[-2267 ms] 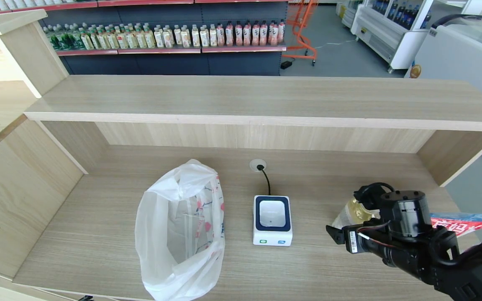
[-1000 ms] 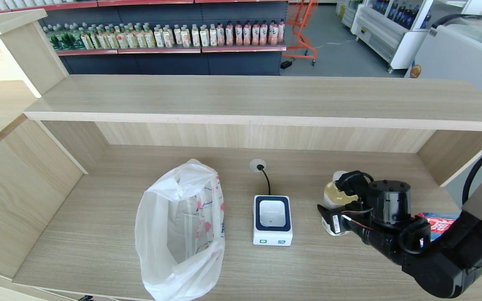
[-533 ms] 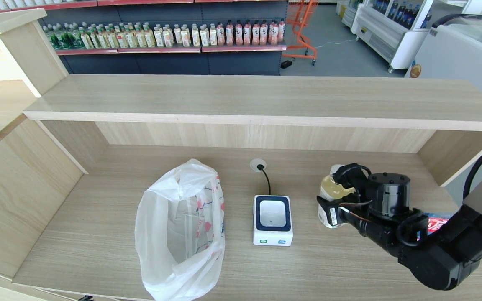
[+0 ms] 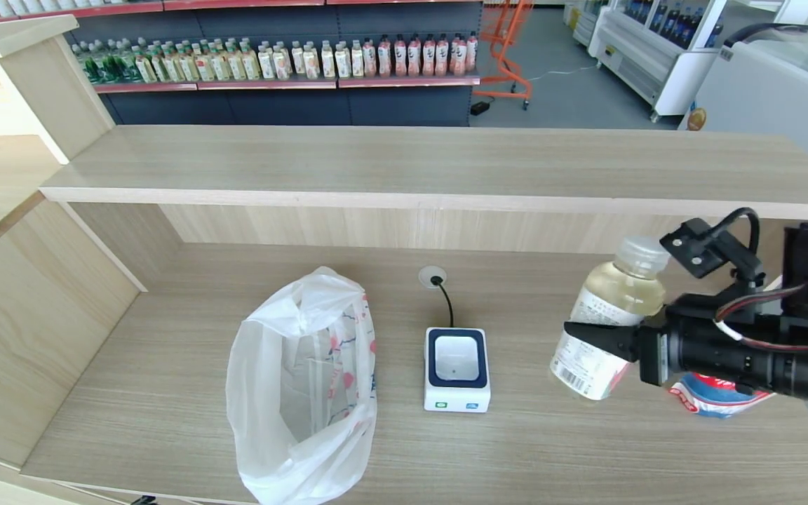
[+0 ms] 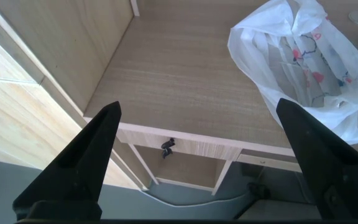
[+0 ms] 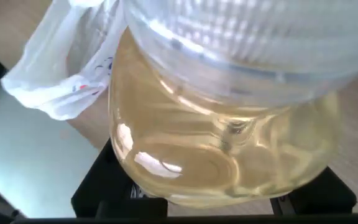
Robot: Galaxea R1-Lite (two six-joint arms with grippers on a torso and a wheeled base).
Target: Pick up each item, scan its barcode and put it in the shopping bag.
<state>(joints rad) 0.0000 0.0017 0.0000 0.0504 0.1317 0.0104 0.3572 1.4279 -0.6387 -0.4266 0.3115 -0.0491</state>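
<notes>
While the right gripper (image 4: 604, 338) pinches the clear plastic bottle of pale yellow drink (image 4: 618, 294), tilted above the wooden counter (image 4: 516, 449) right of the white-and-blue scanner (image 4: 456, 368), the white plastic shopping bag (image 4: 302, 393) sits left of it; left gripper (image 5: 197, 107) spread wide.

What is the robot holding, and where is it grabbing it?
The right gripper holds a tilted drink bottle by its labelled middle. The left gripper is open and holds nothing.
</notes>
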